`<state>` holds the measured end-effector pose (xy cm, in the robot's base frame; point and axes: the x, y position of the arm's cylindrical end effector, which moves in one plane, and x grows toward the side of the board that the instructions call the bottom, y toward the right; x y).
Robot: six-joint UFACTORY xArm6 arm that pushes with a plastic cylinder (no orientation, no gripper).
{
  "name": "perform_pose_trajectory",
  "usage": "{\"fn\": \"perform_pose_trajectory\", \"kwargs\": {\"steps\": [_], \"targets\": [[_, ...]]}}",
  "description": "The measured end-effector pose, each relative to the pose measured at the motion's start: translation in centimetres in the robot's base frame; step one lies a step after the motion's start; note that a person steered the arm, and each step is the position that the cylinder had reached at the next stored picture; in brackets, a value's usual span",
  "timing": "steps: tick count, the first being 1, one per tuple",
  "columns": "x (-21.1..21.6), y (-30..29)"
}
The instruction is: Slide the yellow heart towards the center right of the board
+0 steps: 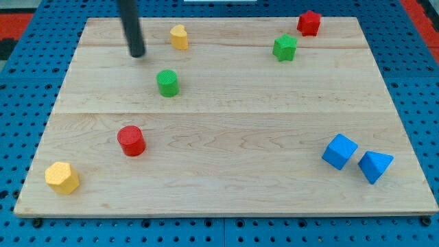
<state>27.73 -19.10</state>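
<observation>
The yellow heart (179,37) lies near the board's top edge, left of centre. My tip (138,54) rests on the board a short way to the heart's left and slightly below it, not touching it. A green cylinder (167,83) stands below the heart, to the lower right of my tip.
A wooden board (226,192) on a blue pegboard. A red cylinder (131,140) at left centre, a yellow hexagon (62,178) at bottom left, a green star (285,47) and red star (309,22) at top right, a blue cube (340,151) and blue triangle (374,166) at lower right.
</observation>
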Motion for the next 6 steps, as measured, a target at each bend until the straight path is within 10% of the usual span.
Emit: {"fn": "perform_pose_trajectory", "kwargs": {"steps": [2, 4, 6], "targets": [[-3.0, 14.8], [10.2, 31.6], [2.2, 42.4]]}}
